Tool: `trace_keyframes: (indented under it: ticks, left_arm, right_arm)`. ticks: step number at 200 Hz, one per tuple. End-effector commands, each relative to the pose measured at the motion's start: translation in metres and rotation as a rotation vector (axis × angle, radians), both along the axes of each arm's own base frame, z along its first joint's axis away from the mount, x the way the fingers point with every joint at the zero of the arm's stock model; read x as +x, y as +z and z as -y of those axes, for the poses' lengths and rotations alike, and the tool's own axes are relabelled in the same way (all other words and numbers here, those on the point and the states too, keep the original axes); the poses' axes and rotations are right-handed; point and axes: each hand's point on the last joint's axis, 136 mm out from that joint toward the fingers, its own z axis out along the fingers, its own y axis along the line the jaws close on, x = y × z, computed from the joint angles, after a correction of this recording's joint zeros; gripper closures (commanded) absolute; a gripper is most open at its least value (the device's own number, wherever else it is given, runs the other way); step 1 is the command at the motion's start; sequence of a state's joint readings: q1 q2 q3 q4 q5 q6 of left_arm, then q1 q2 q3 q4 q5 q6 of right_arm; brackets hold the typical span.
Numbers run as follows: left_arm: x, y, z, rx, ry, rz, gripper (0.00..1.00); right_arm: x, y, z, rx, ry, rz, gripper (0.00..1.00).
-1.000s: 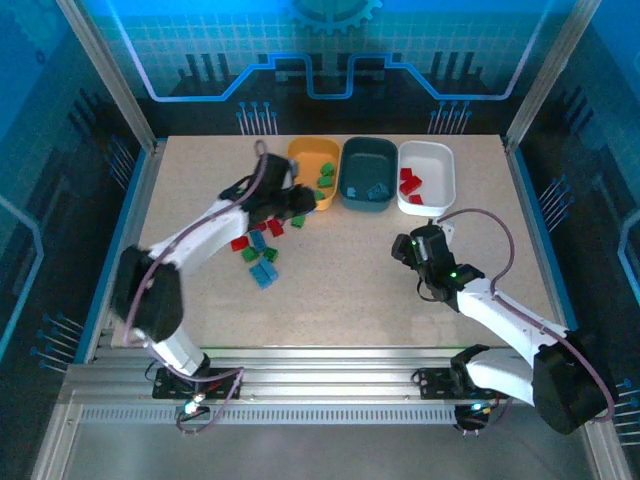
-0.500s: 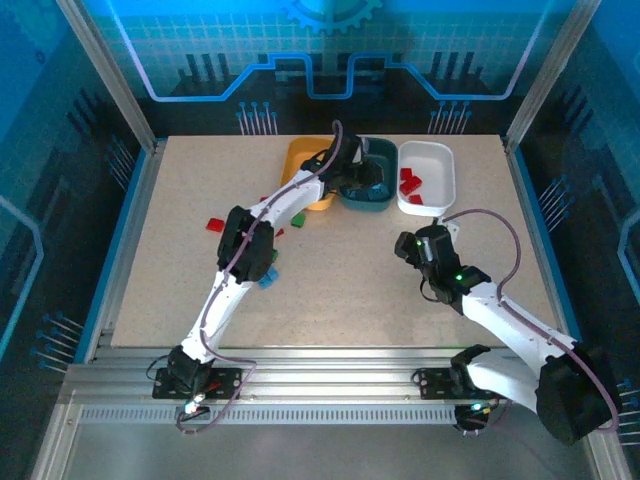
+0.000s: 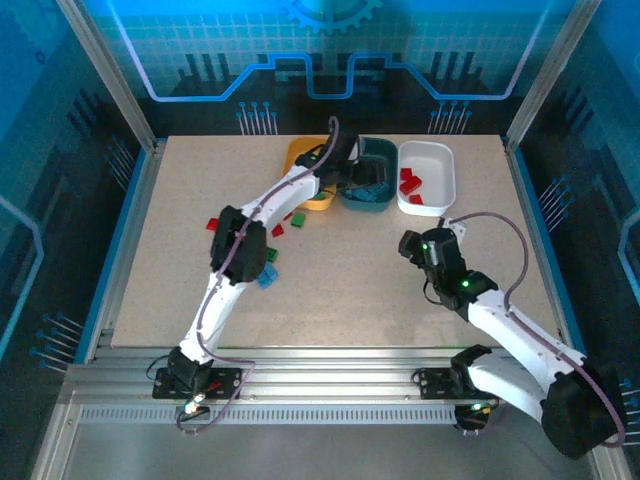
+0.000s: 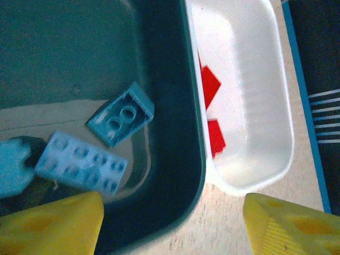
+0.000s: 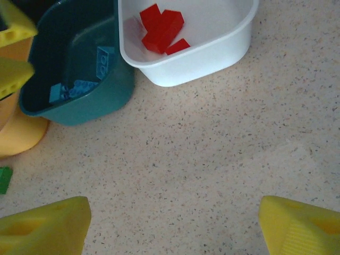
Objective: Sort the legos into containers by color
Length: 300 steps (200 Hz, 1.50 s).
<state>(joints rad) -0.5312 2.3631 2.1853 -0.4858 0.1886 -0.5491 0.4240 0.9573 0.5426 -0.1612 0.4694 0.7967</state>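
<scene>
My left gripper [image 3: 357, 180] hangs open over the dark teal bin [image 3: 375, 196], its yellow fingers [image 4: 53, 223] wide apart with nothing between them. Blue legos [image 4: 121, 111] lie on the floor of the teal bin [image 4: 175, 95]. The white bin [image 3: 428, 205] holds red legos [image 3: 409, 181]. The orange-yellow bin [image 3: 300, 152] is partly hidden by the left arm. Loose legos stay on the table: red ones [image 3: 213, 222], green ones [image 3: 297, 219], a blue one [image 3: 265, 277]. My right gripper [image 3: 414, 245] is open above bare table, in front of the white bin [image 5: 186, 58].
The three bins stand side by side at the back of the table [image 3: 350, 290]. The left arm stretches diagonally across the loose pile. In the right wrist view, a green lego [image 5: 5, 178] lies beside the orange-yellow bin [image 5: 21, 135]. Metal frame posts stand at the table's corners.
The left arm swung from the loose pile up and right to the teal bin, uncovering a red lego at the left. The right gripper rose slightly.
</scene>
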Motion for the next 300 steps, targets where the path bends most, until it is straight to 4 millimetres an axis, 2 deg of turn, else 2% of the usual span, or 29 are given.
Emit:
trace_keyframes:
  ticks: [1, 11, 33, 48, 60, 73, 87, 93, 95, 107, 126, 149, 191, 209, 226, 258, 300]
  left_arm:
    - [-0.018, 0.092, -0.067, -0.004, 0.097, 0.155, 0.24]
    - [-0.033, 0.094, -0.105, -0.021, 0.178, 0.145, 0.23]
    - [-0.079, 0.05, -0.194, -0.028, 0.39, 0.021, 0.08]
    - [-0.117, 0.016, -0.245, -0.014, 0.509, -0.067, 0.01]
    - [-0.147, -0.007, -0.279, -0.006, 0.596, -0.131, 0.01]
    - [-0.18, -0.027, -0.304, -0.015, 0.667, -0.191, 0.01]
    - [-0.211, -0.041, -0.318, -0.017, 0.708, -0.225, 0.01]
    - [-0.222, -0.045, -0.322, -0.012, 0.718, -0.231, 0.01]
    - [-0.227, -0.047, -0.324, -0.009, 0.723, -0.236, 0.01]
    - [-0.249, -0.054, -0.335, 0.02, 0.768, -0.251, 0.01]
    - [-0.28, -0.066, -0.356, 0.073, 0.877, -0.238, 0.01]
    - [-0.299, -0.067, -0.362, 0.025, 0.921, -0.2, 0.01]
    - [-0.311, -0.06, -0.359, -0.015, 0.907, -0.156, 0.01]
    - [-0.313, -0.065, -0.358, -0.008, 0.901, -0.178, 0.01]
    - [-0.315, -0.07, -0.355, -0.006, 0.888, -0.2, 0.01]
    - [-0.316, -0.071, -0.353, -0.008, 0.876, -0.206, 0.01]
    - [-0.314, -0.071, -0.351, -0.029, 0.868, -0.2, 0.01]
  right_arm:
    - [0.003, 0.005, -0.004, -0.004, 0.042, 0.043, 0.18]
    - [0.005, 0.007, -0.016, -0.009, 0.095, 0.05, 0.2]
    - [0.01, 0.014, -0.057, -0.077, 0.272, 0.07, 0.2]
    - [0.011, 0.011, -0.09, -0.137, 0.387, 0.048, 0.21]
    - [0.01, 0.007, -0.121, -0.172, 0.496, 0.031, 0.22]
    - [0.005, 0.002, -0.158, -0.203, 0.646, 0.008, 0.23]
    - [-0.004, -0.008, -0.201, -0.225, 0.796, -0.036, 0.27]
    - [-0.011, -0.017, -0.217, -0.238, 0.849, -0.068, 0.29]
    - [-0.01, -0.012, -0.226, -0.234, 0.864, -0.058, 0.3]
    - [-0.023, -0.019, -0.264, -0.249, 0.965, -0.087, 0.38]
    - [-0.037, -0.032, -0.311, -0.249, 1.062, -0.143, 0.39]
    - [-0.035, -0.051, -0.347, -0.223, 1.098, -0.216, 0.39]
    - [-0.029, -0.097, -0.38, -0.228, 1.128, -0.33, 0.4]
    - [-0.021, -0.114, -0.383, -0.252, 1.094, -0.353, 0.43]
    - [-0.014, -0.12, -0.382, -0.275, 1.066, -0.354, 0.48]
    - [-0.016, -0.115, -0.38, -0.252, 1.063, -0.336, 0.67]
    - [-0.015, -0.118, -0.378, -0.283, 1.056, -0.334, 0.75]
